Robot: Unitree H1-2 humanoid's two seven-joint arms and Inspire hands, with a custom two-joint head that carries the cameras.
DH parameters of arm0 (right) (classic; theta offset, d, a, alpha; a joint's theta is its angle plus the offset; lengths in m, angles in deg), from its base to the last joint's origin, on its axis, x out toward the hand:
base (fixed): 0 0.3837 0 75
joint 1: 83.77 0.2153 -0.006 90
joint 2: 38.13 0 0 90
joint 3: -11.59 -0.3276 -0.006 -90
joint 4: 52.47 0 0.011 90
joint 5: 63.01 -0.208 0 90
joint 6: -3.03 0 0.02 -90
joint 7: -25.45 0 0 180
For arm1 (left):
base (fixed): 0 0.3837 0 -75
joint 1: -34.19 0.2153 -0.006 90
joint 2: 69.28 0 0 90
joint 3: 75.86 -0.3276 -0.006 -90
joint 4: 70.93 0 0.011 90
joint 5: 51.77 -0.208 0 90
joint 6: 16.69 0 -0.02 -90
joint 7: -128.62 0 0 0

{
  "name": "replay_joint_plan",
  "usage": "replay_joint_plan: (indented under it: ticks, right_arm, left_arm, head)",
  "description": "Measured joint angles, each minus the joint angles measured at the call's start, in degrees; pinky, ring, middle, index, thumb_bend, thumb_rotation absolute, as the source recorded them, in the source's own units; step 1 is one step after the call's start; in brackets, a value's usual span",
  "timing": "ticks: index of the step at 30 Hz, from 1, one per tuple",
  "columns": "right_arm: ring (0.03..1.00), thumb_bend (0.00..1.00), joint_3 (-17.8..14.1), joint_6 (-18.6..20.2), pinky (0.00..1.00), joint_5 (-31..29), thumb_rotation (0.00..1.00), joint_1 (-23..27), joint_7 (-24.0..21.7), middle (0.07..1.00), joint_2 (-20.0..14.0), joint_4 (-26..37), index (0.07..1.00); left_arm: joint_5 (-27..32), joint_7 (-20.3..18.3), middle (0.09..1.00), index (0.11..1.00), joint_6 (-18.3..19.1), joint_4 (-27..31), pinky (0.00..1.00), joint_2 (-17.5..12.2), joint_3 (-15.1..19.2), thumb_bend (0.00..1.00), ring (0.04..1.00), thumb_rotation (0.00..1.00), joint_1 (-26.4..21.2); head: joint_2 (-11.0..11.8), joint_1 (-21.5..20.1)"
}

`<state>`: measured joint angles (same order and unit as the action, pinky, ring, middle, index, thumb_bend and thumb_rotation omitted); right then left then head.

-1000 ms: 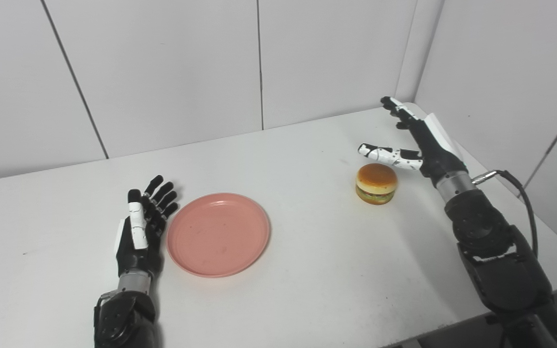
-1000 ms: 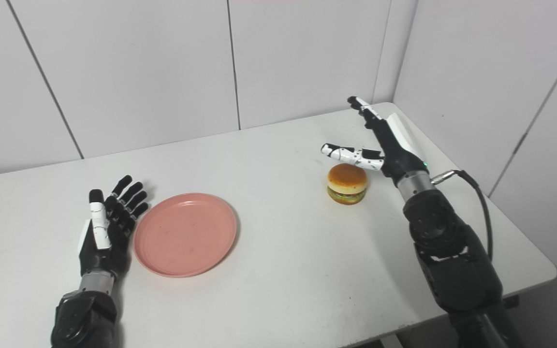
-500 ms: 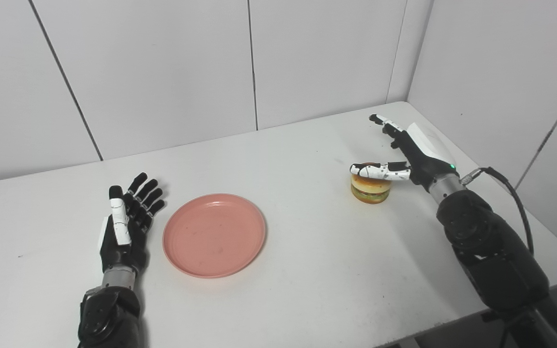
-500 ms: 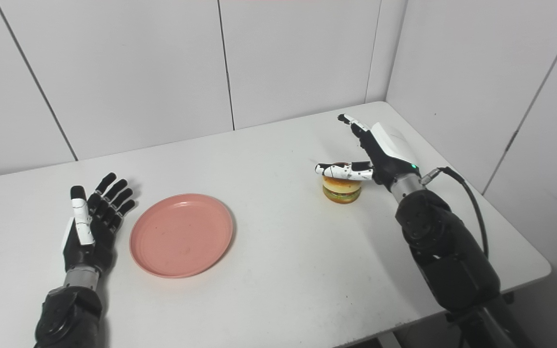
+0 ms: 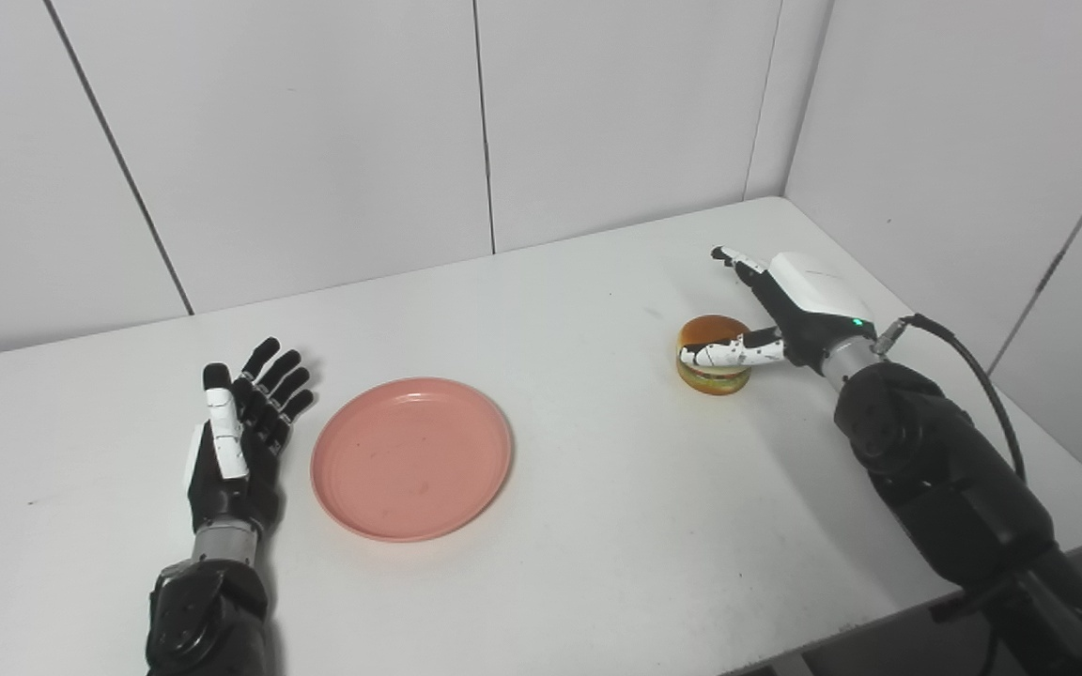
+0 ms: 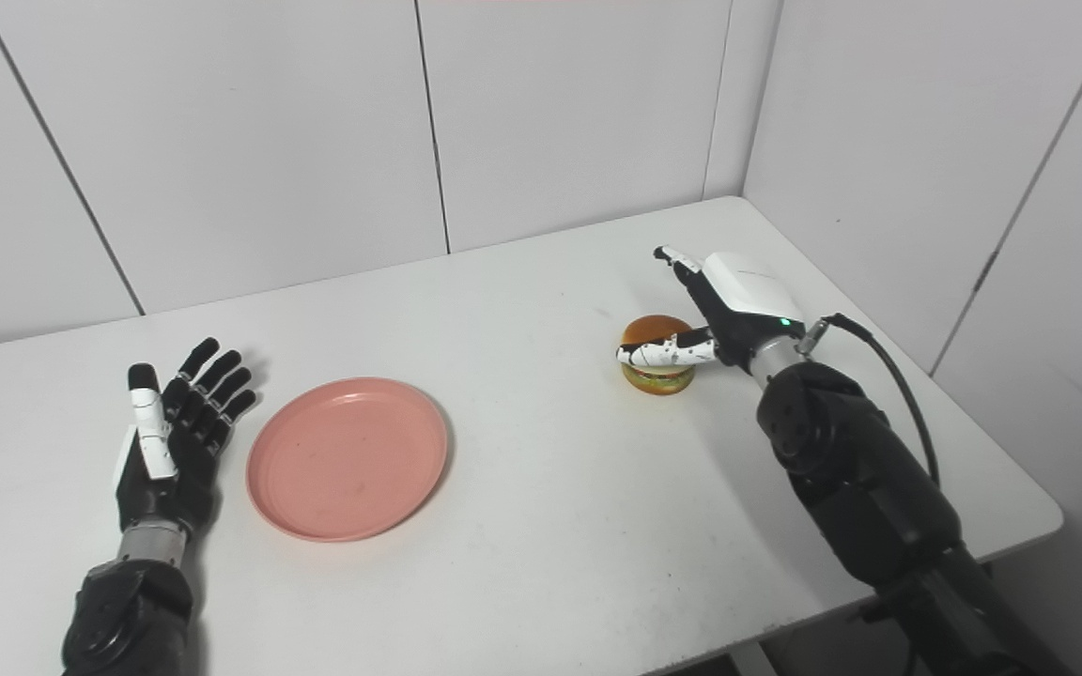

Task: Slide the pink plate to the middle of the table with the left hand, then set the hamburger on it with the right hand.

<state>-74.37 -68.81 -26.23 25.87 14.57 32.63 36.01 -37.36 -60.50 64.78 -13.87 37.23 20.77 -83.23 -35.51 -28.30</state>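
Left eye view: the hamburger [image 5: 713, 354] sits at 3 o'clock on the white table [image 5: 597, 488] — small, round, glossy, likely light and stiff; best taken at its sides. The right hand [image 5: 785, 314] brackets it, fingers spread, not yet clenched.

Right eye view: the pink plate [image 6: 347, 457], smooth and shallow, lies at 9 o'clock; the left hand [image 6: 168, 441] beside it is released — empty

bright even light, soft shadows, perhaps slight blur

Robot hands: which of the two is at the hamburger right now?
The right robot hand: its thumb lies across the front of the hamburger. The left robot hand is open, beside the pink plate.
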Motion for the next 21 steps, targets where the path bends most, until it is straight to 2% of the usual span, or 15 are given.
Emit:
replay_joint_plan:
  ticks: [6, 9, 10, 13, 21]
  right_arm:
    - [0.809, 0.94, 1.2, -0.4, 0.67, -0.9, 0.53, 0.7, 0.0, 0.875, 0.0, -4.7, 0.913]
    - [0.836, 0.94, 2.3, -1.0, 0.72, -0.9, 0.51, 1.3, 0.0, 0.886, 0.0, -6.2, 0.913]
    - [0.866, 0.93, 2.5, -1.0, 0.76, -0.9, 0.52, 1.4, 0.0, 0.899, 0.1, -6.3, 0.916]
    - [0.876, 0.94, 3.4, -1.0, 0.78, -0.9, 0.51, 2.4, -0.1, 0.899, 0.1, -7.4, 0.91]
    - [0.84, 0.92, 5.3, -1.1, 0.74, -0.9, 0.46, 2.8, -0.3, 0.882, 0.6, -8.1, 0.886]
  left_arm:
    - [0.1, 0.0, 0.846, 0.833, 0.1, 0.5, 0.84, 0.0, 0.0, 0.87, 0.851, 0.98, 0.2]
    - [0.1, 0.0, 0.846, 0.833, 0.1, 0.6, 0.85, 0.0, 0.0, 0.86, 0.853, 0.98, 0.3]
    - [0.1, 0.0, 0.845, 0.833, 0.1, 0.8, 0.85, 0.0, 0.0, 0.86, 0.853, 0.98, 0.4]
    - [0.1, 0.0, 0.846, 0.836, 0.3, 1.9, 0.85, 0.0, -0.3, 0.86, 0.856, 0.99, 1.0]
    - [-0.1, 0.0, 0.846, 0.838, 0.6, 3.2, 0.85, -0.1, -1.1, 0.85, 0.857, 1.0, 1.9]
  head:
    - [-0.2, 0.4]
    - [0.0, 0.4]
    - [0.1, 0.5]
    - [0.5, 0.9]
    - [1.7, 1.4]
